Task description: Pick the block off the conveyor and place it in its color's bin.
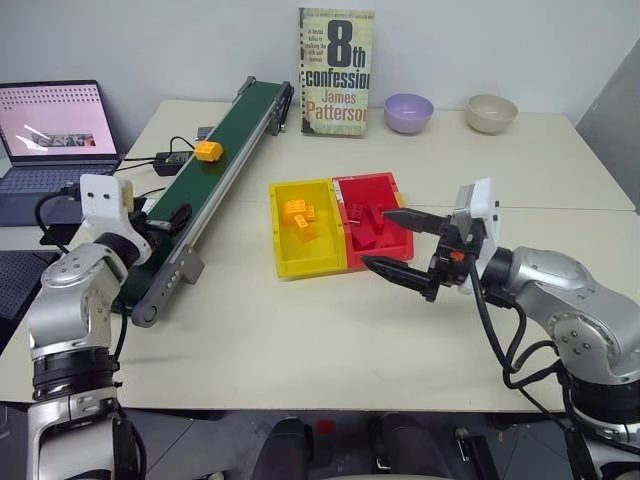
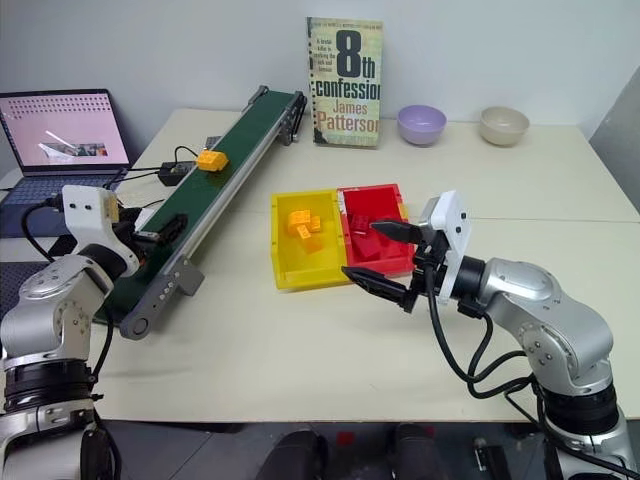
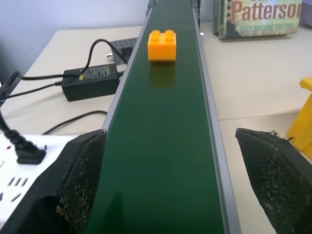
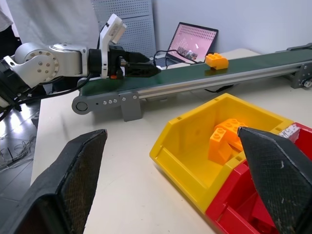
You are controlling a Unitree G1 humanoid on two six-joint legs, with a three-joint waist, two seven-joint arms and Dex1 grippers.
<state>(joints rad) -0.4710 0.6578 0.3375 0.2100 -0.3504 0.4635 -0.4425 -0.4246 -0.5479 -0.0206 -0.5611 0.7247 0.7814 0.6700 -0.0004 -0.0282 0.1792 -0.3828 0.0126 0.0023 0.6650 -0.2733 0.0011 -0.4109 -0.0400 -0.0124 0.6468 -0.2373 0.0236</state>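
The left gripper (image 3: 168, 185) straddles the conveyor (image 1: 205, 195) with fingers spread wide, evidently awaiting the block (image 3: 162, 45) riding ahead of them, while the right gripper (image 1: 395, 243), likewise agape (and empty), idles beside the red bin.

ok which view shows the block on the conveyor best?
Left wrist view: the block sits large and unobstructed on the conveyor, studs visible. Both eye views show it small, partway along the belt. The right wrist view shows it small, side-on.

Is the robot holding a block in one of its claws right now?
No. Both claws are open and empty. The orange block sits alone on the conveyor, ahead of the left claw; the right claw hovers by the bins.
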